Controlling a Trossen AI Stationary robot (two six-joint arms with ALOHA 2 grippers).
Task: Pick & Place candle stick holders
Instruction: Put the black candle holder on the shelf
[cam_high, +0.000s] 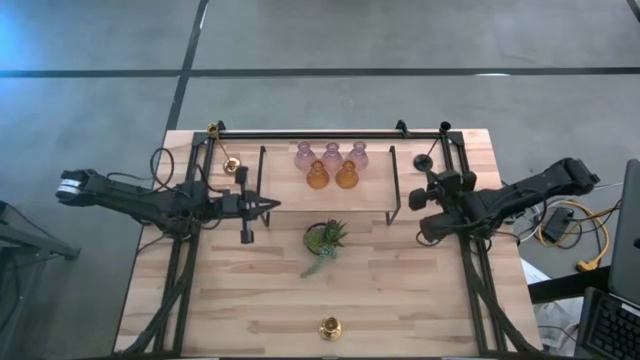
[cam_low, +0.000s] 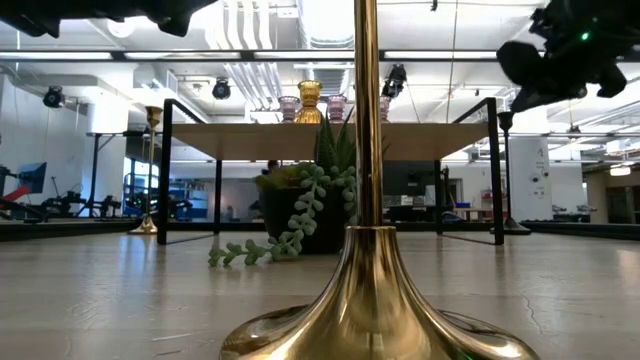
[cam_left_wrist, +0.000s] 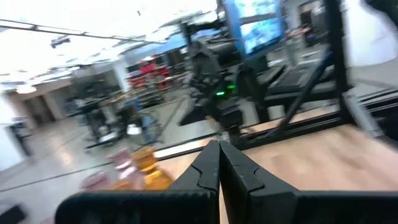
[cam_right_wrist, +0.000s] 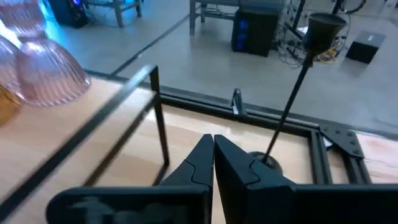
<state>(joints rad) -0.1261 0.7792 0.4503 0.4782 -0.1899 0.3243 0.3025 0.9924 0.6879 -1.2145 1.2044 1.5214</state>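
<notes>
High view: left gripper (cam_high: 272, 204) sits at about 9 o'clock from table centre, fingers pressed together, holding nothing. Right gripper (cam_high: 414, 199) is at about 3 o'clock, fingers also together, empty. Three pink holders (cam_high: 331, 154) and two amber holders (cam_high: 332, 176) stand clustered on the raised shelf (cam_high: 375, 205) at 12 o'clock, between the two grippers and well apart from both. One brass holder (cam_high: 232, 167) stands at roughly 11 o'clock, near the left gripper but not touching. Black holder (cam_high: 424, 162) stands at about 1 o'clock, just beside the right gripper. Second brass holder (cam_high: 330, 327) stands at 6 o'clock near the front edge, well apart from both grippers. Green plant (cam_high: 325, 240) sits at table centre

Low view: the front brass holder (cam_low: 372, 300) fills the foreground, upright. Plant (cam_low: 305, 205) behind it, shelf (cam_low: 330, 140) above with amber holder (cam_low: 309, 102) and pink ones on top. Other brass holder (cam_low: 150, 170) upright at 9 o'clock, black holder (cam_low: 507, 170) at 3 o'clock

Left wrist view: left gripper (cam_left_wrist: 219, 163) tips touching, nothing between them. Amber holder (cam_left_wrist: 148, 169) and a pink holder (cam_left_wrist: 122, 160) lie ahead and to one side, apart from the tips

Right wrist view: right gripper (cam_right_wrist: 212, 155) tips meet, empty. Black holder (cam_right_wrist: 298, 87) upright just beyond the tips, not touched. Pink holder (cam_right_wrist: 46, 71) farther off on the shelf
</notes>
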